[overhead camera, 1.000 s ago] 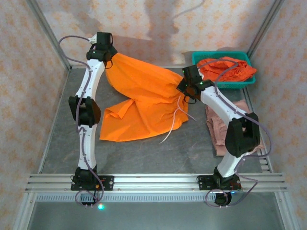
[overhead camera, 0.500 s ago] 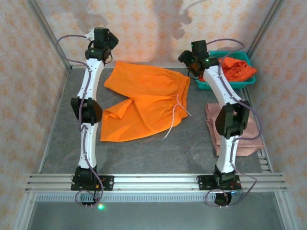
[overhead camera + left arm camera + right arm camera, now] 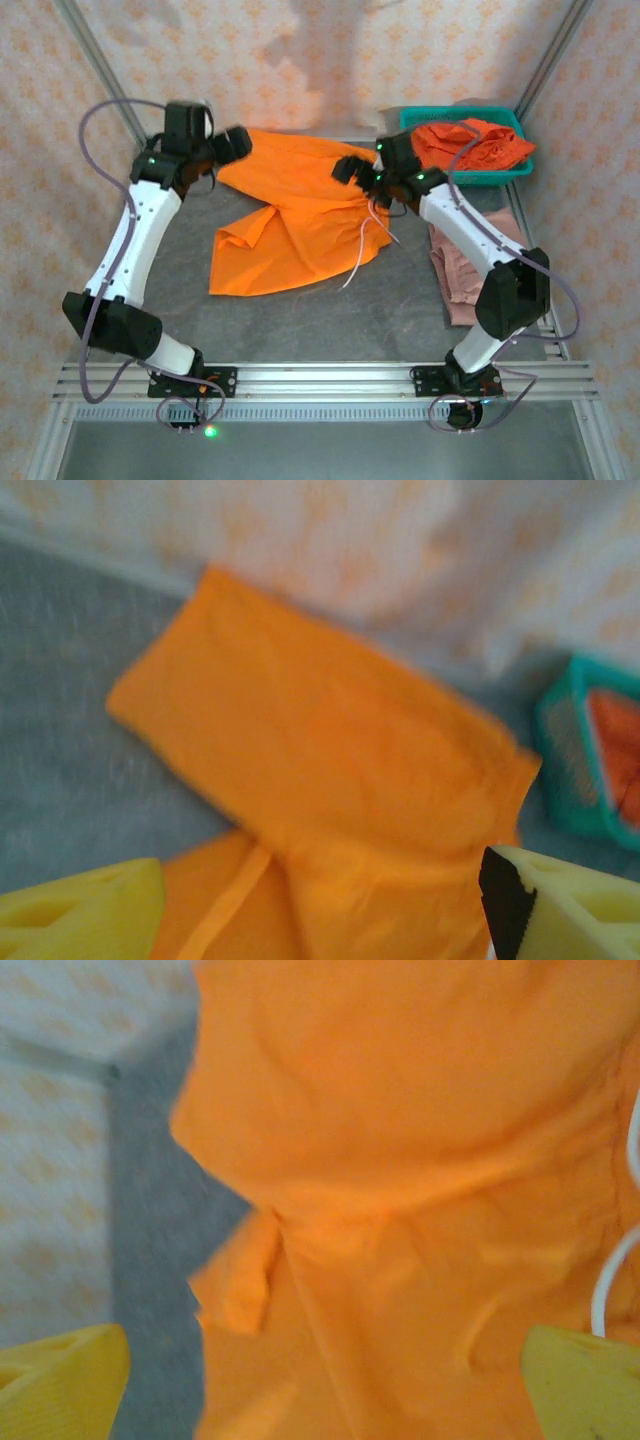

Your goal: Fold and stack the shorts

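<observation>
Left gripper [image 3: 232,145] and right gripper [image 3: 352,170] hang with jaws spread wide, gripping nothing, over the grey table [image 3: 300,320], where bright orange cloth shorts [image 3: 300,215] lie sprawled mid-table. Dusty pink shorts [image 3: 462,285] lie at the right edge. A teal plastic basket [image 3: 500,177] holds more orange cloth [image 3: 470,145], apparently shorts. A pale drawstring [image 3: 355,268] trails off the waistband.

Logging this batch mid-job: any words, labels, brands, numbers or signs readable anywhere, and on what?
None readable. No print or tag shows on the spread orange shorts, the pink shorts, the teal basket or the patterned walls. Both wrist views are too blurred to reveal small labels.
</observation>
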{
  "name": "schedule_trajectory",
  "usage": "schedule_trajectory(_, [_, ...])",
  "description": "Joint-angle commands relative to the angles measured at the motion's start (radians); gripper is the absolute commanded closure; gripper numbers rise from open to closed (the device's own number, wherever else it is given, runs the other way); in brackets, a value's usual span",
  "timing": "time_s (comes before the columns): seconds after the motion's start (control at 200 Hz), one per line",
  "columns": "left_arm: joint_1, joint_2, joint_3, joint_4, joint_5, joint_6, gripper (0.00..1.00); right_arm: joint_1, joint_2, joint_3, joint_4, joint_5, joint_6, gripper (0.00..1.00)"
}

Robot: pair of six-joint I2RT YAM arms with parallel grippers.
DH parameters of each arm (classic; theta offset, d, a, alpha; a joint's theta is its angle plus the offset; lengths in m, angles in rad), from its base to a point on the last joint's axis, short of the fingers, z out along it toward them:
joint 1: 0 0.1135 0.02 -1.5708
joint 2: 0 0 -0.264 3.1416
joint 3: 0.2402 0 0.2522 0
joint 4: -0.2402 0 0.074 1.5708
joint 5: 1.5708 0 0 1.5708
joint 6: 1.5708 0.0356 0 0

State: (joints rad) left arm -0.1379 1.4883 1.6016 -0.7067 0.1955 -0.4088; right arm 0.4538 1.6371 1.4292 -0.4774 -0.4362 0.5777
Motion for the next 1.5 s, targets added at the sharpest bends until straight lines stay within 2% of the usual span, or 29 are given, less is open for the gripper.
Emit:
schedule_trajectory(0.0, [-0.037, 0.047, -0.17, -0.051, 0.029, 0.117, 0.19, 0.017, -0.019, -0.08, 0.011, -0.031, -0.031, 0.01])
schedule_trajectory(0.155, [-0.108, 0.144, -0.243, -0.133, -0.071, 0.162, 0.28, 0.02, -0.023, -0.157, 0.042, -0.032, -0.017, 0.01])
schedule_trajectory(0.365, [-0.12, 0.226, -0.267, -0.11, -0.181, 0.175, 0.3, 0.021, -0.024, -0.177, 0.039, -0.029, -0.026, 0.01])
schedule_trajectory(0.741, [-0.119, 0.414, -0.152, -0.157, -0.196, 0.212, 0.37, 0.021, -0.037, -0.199, 0.017, -0.007, -0.045, 0.01])
schedule_trajectory(0.991, [-0.117, 0.485, -0.1, -0.168, -0.255, 0.213, 0.69, 0.02, -0.035, -0.214, 0.021, -0.008, -0.044, 0.01])
schedule_trajectory(1.201, [-0.109, 0.51, -0.074, -0.178, -0.297, 0.226, 0.73, 0.02, -0.032, -0.223, 0.02, -0.003, -0.043, 0.01])
schedule_trajectory(1.451, [-0.086, 0.515, -0.054, -0.175, -0.306, 0.232, 0.99, 0.021, -0.03, -0.222, 0.015, 0.004, -0.047, 0.01])
schedule_trajectory(1.496, [-0.079, 0.515, -0.042, -0.178, -0.309, 0.234, 1.0, 0.02, -0.03, -0.222, 0.013, 0.005, -0.046, 0.01])
